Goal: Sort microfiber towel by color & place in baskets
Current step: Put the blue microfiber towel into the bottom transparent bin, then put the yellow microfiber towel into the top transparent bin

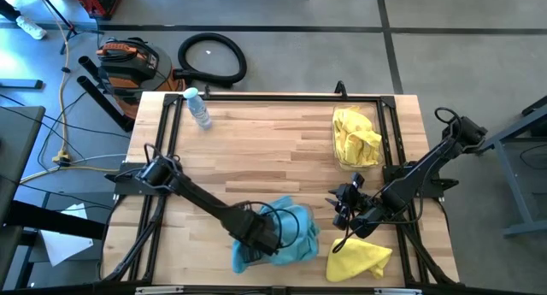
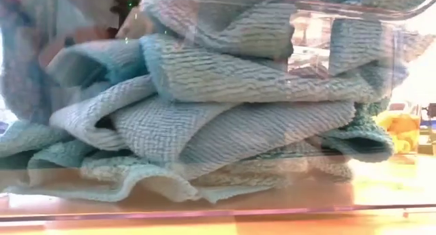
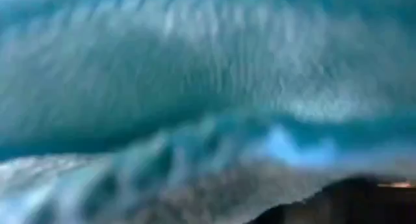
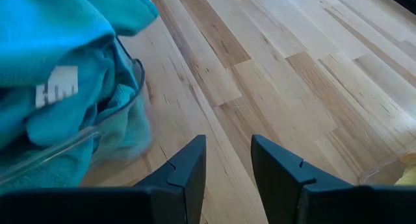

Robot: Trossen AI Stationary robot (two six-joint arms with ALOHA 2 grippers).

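Note:
A heap of teal-blue microfiber towels [image 1: 291, 231] fills a clear basket [image 4: 97, 136] at the middle of the table's near edge; in the low view the heap [image 2: 204, 105] covers nearly the whole picture. My left gripper [image 1: 261, 233] points down into this heap, and the cloth [image 3: 195, 87] hides it. Yellow towels [image 1: 355, 132] lie in a second clear basket [image 1: 340, 156] at the far right. One yellow towel [image 1: 359, 259] lies loose on the table near the front edge. My right gripper [image 4: 227, 162] hovers open just beyond that towel, holding nothing.
A clear water bottle [image 1: 198, 109] lies at the far left of the table. Bare wood [image 1: 256, 150] stretches between the bottle, the yellow basket and the teal heap. A black frame [image 1: 167, 141] runs along the table's edges.

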